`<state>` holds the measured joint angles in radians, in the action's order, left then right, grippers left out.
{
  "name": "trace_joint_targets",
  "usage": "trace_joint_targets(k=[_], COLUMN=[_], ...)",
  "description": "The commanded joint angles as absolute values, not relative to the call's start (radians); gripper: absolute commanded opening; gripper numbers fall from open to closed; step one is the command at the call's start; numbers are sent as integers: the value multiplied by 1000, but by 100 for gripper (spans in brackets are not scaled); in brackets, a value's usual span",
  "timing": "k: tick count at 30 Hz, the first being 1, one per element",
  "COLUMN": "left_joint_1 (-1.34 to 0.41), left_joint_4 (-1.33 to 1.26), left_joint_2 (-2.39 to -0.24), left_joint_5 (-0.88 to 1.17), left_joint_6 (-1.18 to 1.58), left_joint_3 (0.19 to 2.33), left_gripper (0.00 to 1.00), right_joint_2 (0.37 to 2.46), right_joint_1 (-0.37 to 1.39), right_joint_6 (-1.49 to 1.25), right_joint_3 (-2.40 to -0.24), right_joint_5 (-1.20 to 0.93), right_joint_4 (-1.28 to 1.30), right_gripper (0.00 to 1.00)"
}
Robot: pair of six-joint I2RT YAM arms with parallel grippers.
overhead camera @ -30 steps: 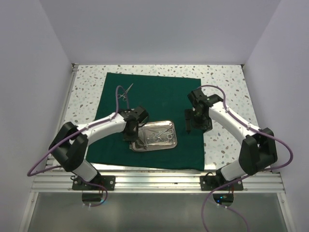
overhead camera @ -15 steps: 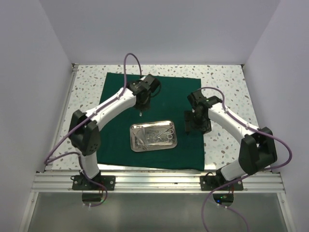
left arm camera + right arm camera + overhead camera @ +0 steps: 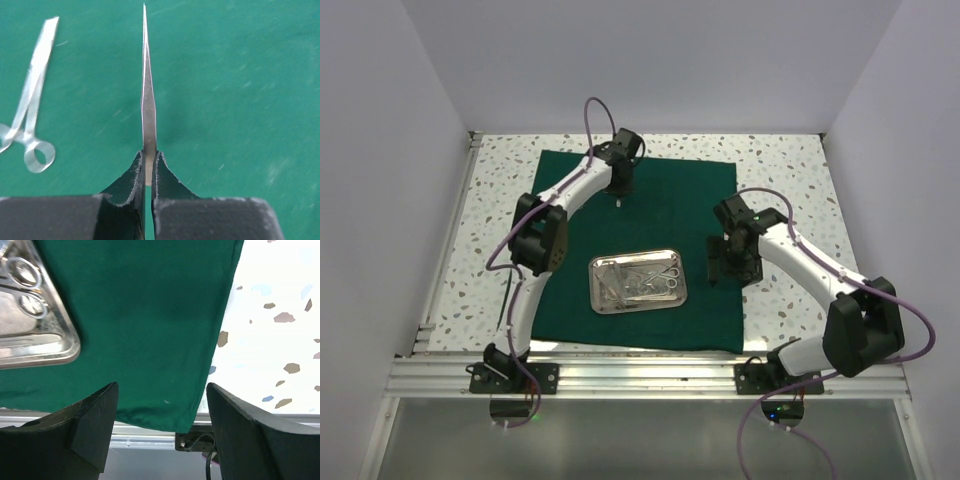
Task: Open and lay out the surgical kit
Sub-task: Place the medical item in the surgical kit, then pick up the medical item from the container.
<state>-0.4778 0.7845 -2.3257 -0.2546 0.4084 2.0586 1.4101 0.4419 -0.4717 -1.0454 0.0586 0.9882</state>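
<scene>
The kit lay open: the green cloth [image 3: 670, 190] was spread flat on the speckled table [image 3: 790, 170], with the steel tray [image 3: 655, 300] on its near half and several instruments [image 3: 645, 280] left inside it. The step in hand looked like the laying-out, one piece at a time. The left gripper [image 3: 620, 183] was out over the far part of the cloth, at about 12 o'clock from the tray, its fingers clamped on a slim silver instrument [image 3: 148, 100] that pointed away from the wrist. The next move probably called for lowering it until it lay flat, then letting go so that it rested beside the ringed instrument [image 3: 37, 75] and not across it. That piece lay on the cloth at 9 o'clock of the held one, apart from it, and showed only in the left wrist view; from above the arm covered the spot. Whether the held tip touched the cloth could not be told from either view. The right gripper [image 3: 161, 386] hovered at 3 o'clock of the tray with its fingers wide apart and nothing between them. Its camera caught a tray corner with ring handles at 10 o'clock and the cloth's right edge.
</scene>
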Motion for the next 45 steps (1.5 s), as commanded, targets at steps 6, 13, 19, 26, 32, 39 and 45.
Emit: trace_joint_targets(k=[6, 13, 19, 26, 32, 39, 45], left_joint_1=[-488, -486, -502, -621, -791, -867, -873], left_joint_4=[595, 608, 612, 624, 460, 388, 387], left_joint_2=[-2313, -2292, -2047, -1716, -1706, -1856, -1942], left_joint_5=[-100, -112, -149, -147, -5, 60, 46], left_joint_6=[425, 411, 399, 457, 454, 413, 396], left_joint_3=[2016, 2002, 1810, 1406, 1258, 1316, 1361], left_gripper=[1, 31, 34, 32, 36, 39, 39], right_joint_2=[1425, 1456, 1453, 1477, 1523, 1483, 1401], right_joint_1=[437, 439, 437, 456, 495, 491, 486], right_joint_6=[-471, -448, -439, -402, -396, -367, -376], right_joint_3=[-1058, -1107, -1120, -1155, -1218, -1210, -1140], right_joint_5=[43, 51, 40, -110, -46, 23, 44], right_joint_4=[988, 996, 966, 864, 873, 940, 957], right_gripper=[75, 75, 75, 82, 95, 96, 96])
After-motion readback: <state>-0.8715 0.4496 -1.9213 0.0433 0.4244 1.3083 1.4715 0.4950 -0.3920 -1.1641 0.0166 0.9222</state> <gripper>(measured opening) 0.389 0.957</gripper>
